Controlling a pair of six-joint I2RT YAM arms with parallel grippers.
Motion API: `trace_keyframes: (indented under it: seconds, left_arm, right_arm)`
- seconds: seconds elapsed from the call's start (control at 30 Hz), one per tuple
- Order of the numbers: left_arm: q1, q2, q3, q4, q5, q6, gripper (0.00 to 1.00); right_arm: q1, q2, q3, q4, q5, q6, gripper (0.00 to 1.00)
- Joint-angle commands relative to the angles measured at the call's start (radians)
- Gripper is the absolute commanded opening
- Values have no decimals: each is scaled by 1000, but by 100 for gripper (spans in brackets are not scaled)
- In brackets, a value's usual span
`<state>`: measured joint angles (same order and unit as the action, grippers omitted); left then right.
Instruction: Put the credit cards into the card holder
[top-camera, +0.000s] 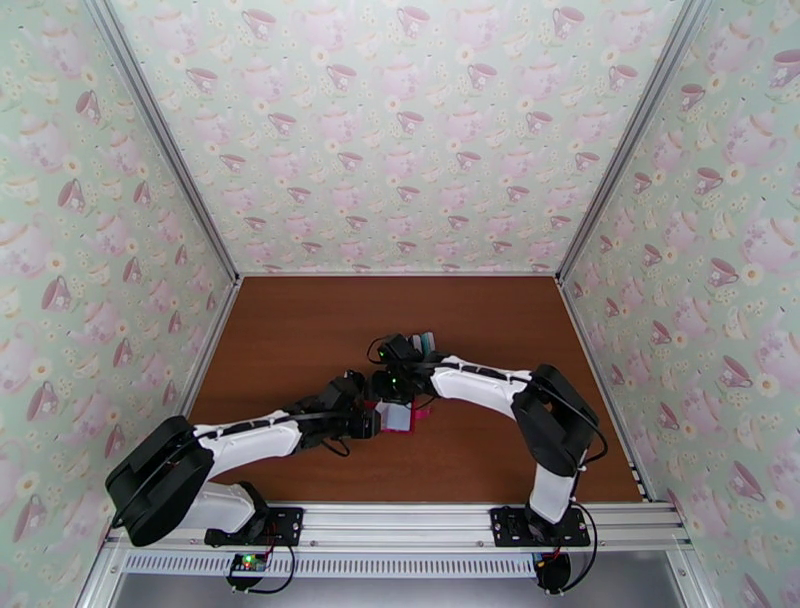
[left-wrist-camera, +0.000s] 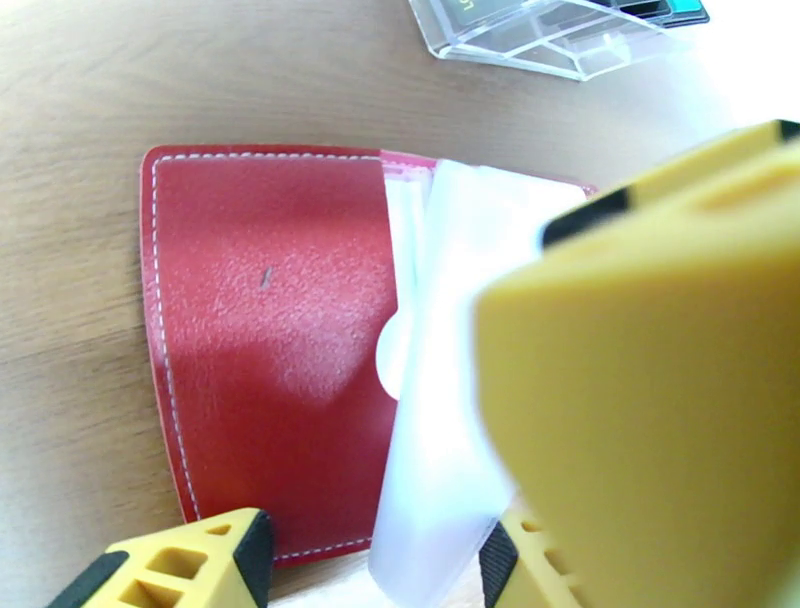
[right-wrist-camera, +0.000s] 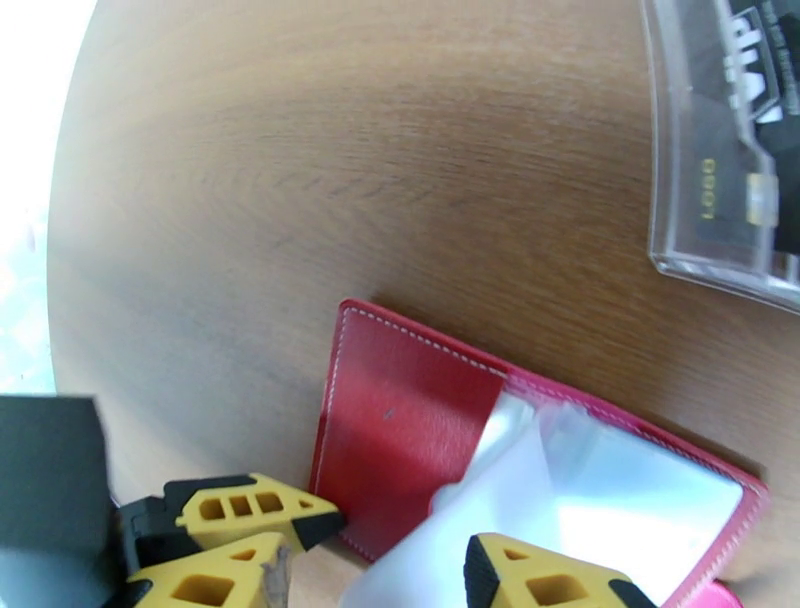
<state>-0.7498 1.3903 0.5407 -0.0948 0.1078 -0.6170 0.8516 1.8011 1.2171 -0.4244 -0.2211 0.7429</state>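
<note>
The card holder lies open on the brown table, red flap to the left and a pale see-through sleeve raised from its inside. My left gripper is open, its fingertips straddling the card holder's near edge with the sleeve's lower end between them. My right gripper is open just above the card holder, with the lifted sleeve between its fingers. One of its fingers looms large in the left wrist view. The credit cards stand in a clear slotted stand; teal and dark edges show.
The clear stand sits just behind the card holder, close to the right wrist. Both grippers crowd the table's centre, the left finger close beside the right one. Bare brown table lies to the left and back; patterned walls enclose it.
</note>
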Motion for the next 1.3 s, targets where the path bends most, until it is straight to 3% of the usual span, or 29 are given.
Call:
trace_keyframes:
  seconds: [0.0,0.63,0.93,1.27]
  left_arm:
    - [-12,13,32,-79,0,26,61]
    - [-20,-35,266,-349,-95,113,64]
    - [-20,-69,285,-341,-86,123,65]
    - [-10,25,354,-272,-88,138,67]
  right_arm:
    - [-1,-68,37,-22,24,-26,52]
    - [-45,-237,-39,-72,86,-60,53]
    - [-90,-275,-49,-105,124,-85,53]
    - [-176,-268,29,-245,224,-178,53]
